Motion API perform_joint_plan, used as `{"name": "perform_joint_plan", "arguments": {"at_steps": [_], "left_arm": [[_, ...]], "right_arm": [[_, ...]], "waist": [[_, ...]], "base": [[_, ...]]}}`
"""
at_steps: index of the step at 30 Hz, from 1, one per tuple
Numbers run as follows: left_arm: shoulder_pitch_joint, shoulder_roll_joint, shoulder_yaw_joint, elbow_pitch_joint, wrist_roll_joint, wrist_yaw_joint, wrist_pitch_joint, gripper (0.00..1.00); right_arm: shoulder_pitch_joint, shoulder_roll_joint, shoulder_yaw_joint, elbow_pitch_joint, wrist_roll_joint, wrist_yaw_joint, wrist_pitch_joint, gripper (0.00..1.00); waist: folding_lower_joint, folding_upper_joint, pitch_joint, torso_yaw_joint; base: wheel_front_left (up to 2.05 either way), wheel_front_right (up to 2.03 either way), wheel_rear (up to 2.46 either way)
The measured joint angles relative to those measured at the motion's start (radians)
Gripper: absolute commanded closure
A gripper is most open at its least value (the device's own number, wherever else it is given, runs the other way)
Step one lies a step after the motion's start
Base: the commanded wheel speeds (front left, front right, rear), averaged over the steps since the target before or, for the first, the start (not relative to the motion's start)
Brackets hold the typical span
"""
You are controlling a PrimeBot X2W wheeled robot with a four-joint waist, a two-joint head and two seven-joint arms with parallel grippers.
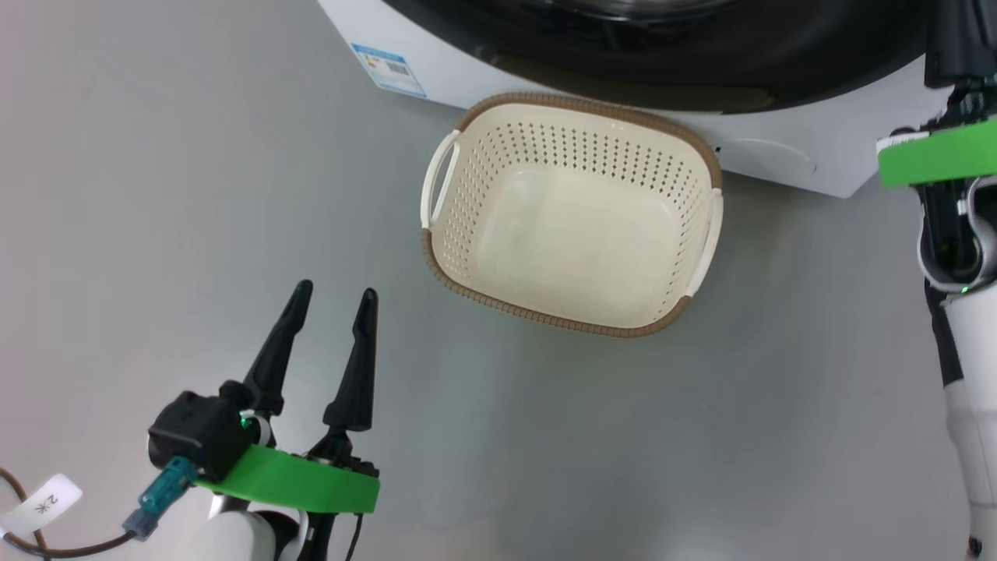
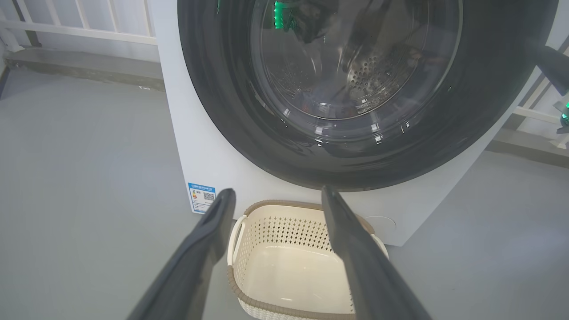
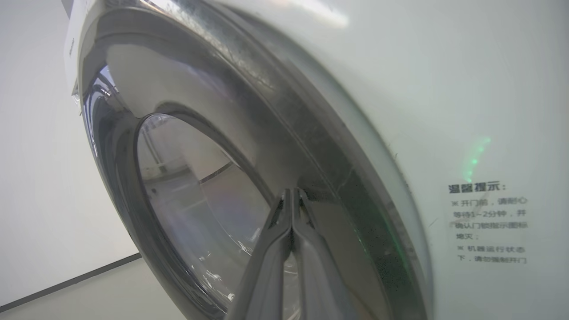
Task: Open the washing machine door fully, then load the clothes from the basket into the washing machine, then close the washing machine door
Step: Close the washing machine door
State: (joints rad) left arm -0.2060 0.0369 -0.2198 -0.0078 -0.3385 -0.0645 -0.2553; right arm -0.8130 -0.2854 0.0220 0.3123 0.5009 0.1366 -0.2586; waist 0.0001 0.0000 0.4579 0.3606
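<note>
Right gripper [image 3: 292, 195]: jaws pressed together, tips at the black rim of the round glass door [image 3: 186, 191], shut against the white washing machine [image 3: 444, 111]. Left gripper [image 1: 335, 294]: jaws wide apart, above the grey floor [image 1: 156, 195]. Cream basket [image 1: 545, 100] just before the machine, open floor either side.

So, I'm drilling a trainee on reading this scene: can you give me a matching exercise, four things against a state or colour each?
Things:
1. basket
2. left gripper
3. right gripper
4. label sticker

States or colours:
A. shut
B. blue
C. empty
D. open

Pairs: 1-C, 2-D, 3-A, 4-B.
</note>
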Motion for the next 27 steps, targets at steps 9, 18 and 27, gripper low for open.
{"name": "perform_joint_plan", "arguments": {"at_steps": [9, 18, 27], "left_arm": [[0.01, 0.0, 0.037, 0.054, 0.036, -0.01, 0.0, 0.0], [0.049, 0.0, 0.1, 0.136, 0.071, -0.039, 0.0, 0.0], [0.09, 0.0, 0.151, 0.197, 0.088, -0.06, 0.0, 0.0]], "right_arm": [[0.222, 0.01, 0.025, -0.011, -0.009, 0.0, 0.0, 0.0], [0.427, 0.012, 0.031, 0.002, -0.027, 0.0, 0.001, 0.0], [0.582, 0.017, 0.002, -0.001, -0.035, 0.0, 0.001, 0.0]], "waist": [[-0.0001, 0.0, -0.061, -0.043], [-0.0001, 0.0, -0.13, -0.114], [-0.0002, 0.0, -0.21, -0.191]], "base": [[0.0, 0.0, 0.0], [0.0, 0.0, 0.0], [0.0, 0.0, 0.0]]}}
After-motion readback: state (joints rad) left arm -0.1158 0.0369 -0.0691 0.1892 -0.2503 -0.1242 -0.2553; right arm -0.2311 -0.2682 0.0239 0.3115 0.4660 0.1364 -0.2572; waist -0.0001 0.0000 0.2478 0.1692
